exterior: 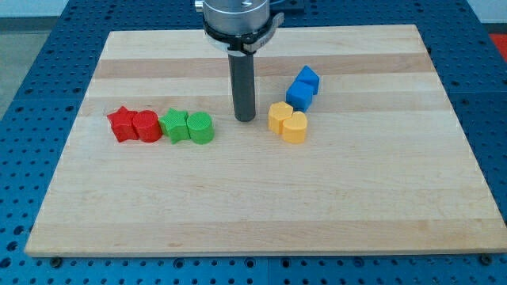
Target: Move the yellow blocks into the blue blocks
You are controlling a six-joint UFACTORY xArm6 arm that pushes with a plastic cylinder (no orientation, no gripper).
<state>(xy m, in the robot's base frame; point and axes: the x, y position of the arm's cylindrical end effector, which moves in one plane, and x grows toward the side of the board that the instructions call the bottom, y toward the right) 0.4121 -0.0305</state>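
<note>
Smooth yellow heart block (295,127) on wood

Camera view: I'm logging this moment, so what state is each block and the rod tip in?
my tip: down on the board, left of the yellow blocks, touching none
yellow blocks: paired, touching, just below the blue blocks
blue blocks: paired, touching
green blocks: side by side, touching
red blocks: side by side, touching, against the green pair

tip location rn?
My tip sits near the board's centre, just to the view's left of the yellow blocks, right of the green blocks.
</note>
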